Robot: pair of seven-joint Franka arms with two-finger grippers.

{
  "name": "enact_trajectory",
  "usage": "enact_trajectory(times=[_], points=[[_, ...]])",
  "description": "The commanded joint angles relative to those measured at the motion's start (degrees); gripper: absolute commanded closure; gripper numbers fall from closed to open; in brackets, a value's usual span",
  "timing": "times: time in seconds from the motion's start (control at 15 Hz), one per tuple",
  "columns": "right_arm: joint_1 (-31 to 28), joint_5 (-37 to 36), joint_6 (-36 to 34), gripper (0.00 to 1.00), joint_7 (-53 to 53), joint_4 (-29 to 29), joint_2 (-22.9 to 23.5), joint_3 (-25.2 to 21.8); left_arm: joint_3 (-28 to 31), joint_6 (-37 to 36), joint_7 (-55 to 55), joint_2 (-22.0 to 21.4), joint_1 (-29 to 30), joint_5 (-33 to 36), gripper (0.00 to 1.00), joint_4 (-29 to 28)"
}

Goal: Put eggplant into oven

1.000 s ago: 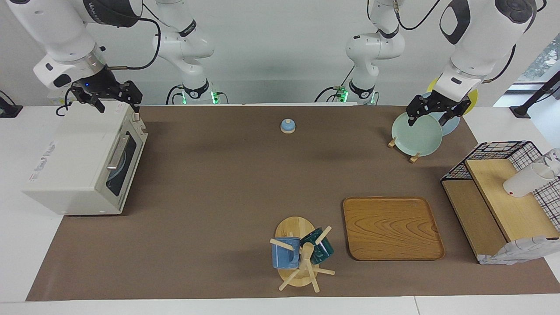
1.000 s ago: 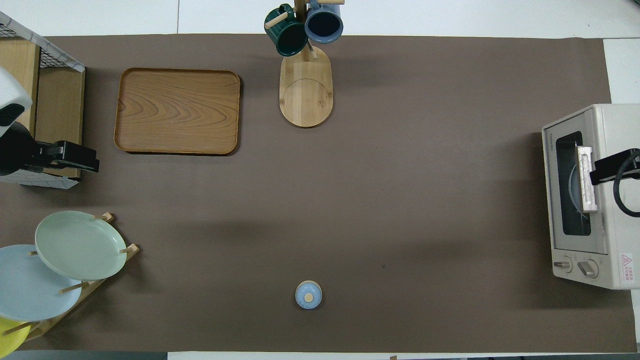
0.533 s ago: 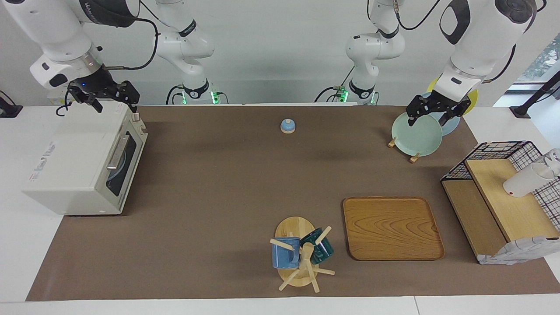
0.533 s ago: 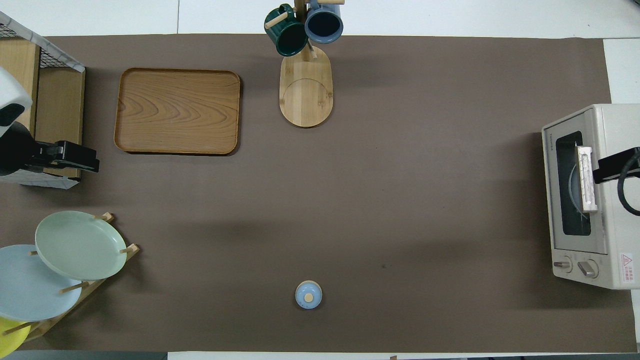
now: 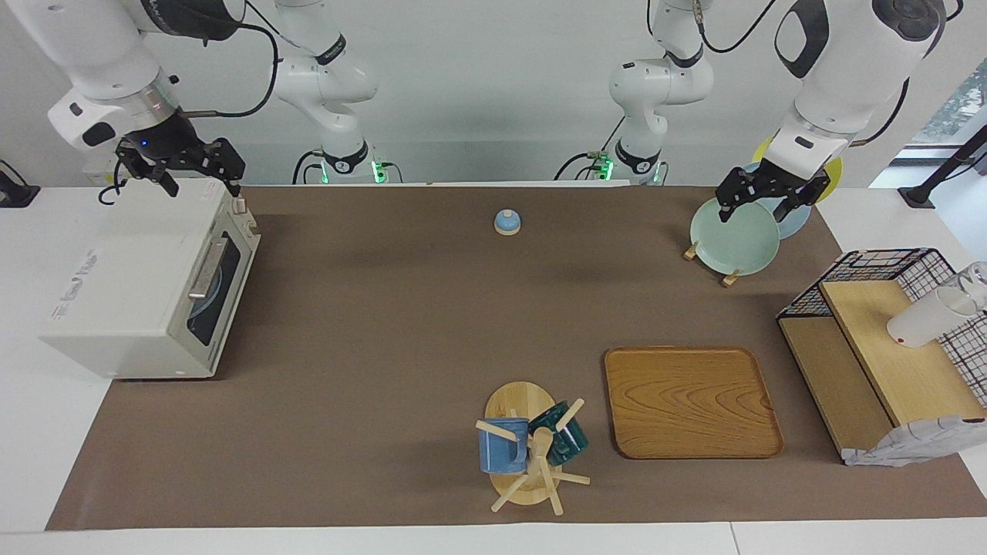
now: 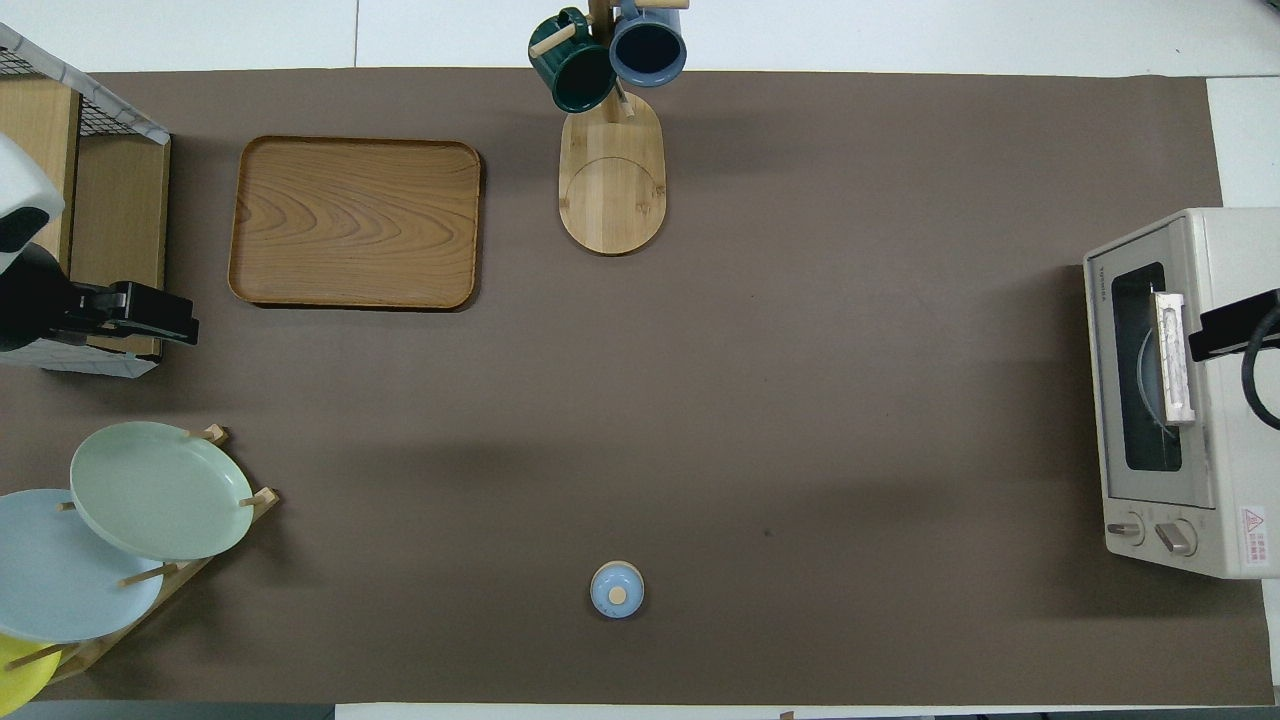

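The off-white oven (image 5: 123, 285) stands at the right arm's end of the table with its glass door shut; it also shows in the overhead view (image 6: 1150, 380). Through the window only a curved pale rim shows. The eggplant is not in view. My right gripper (image 5: 199, 183) hangs in the air over the oven's top, about midway along its length, and holds nothing that I can see; in the overhead view (image 6: 1235, 328) it is over the oven's top beside the door handle. My left gripper (image 5: 759, 206) waits by the wire shelf's edge, also seen from overhead (image 6: 150, 315).
A plate rack (image 5: 732, 235) with green, blue and yellow plates stands near the left arm. A wooden tray (image 5: 690, 401), a mug tree (image 5: 532, 443) with two mugs, a wire shelf (image 5: 879, 347) holding a white cup, and a small blue lid (image 5: 506, 222) are on the brown mat.
My right gripper has risen a little over the oven's top. The left arm and everything on the table have not moved.
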Motion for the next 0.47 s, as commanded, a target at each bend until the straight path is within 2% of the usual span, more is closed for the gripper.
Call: enact_trajectory(times=[0.0,0.4], points=[[-0.07,1.5,-0.4,0.0,1.03,1.36,0.83,-0.17,-0.47,-0.41,0.51,-0.59,0.59,1.22,0.0,-0.04],[-0.15,1.5,-0.4,0.0,0.94,1.36,0.83,-0.17,-0.47,-0.49,0.51,-0.59,0.59,1.22,0.0,-0.04]])
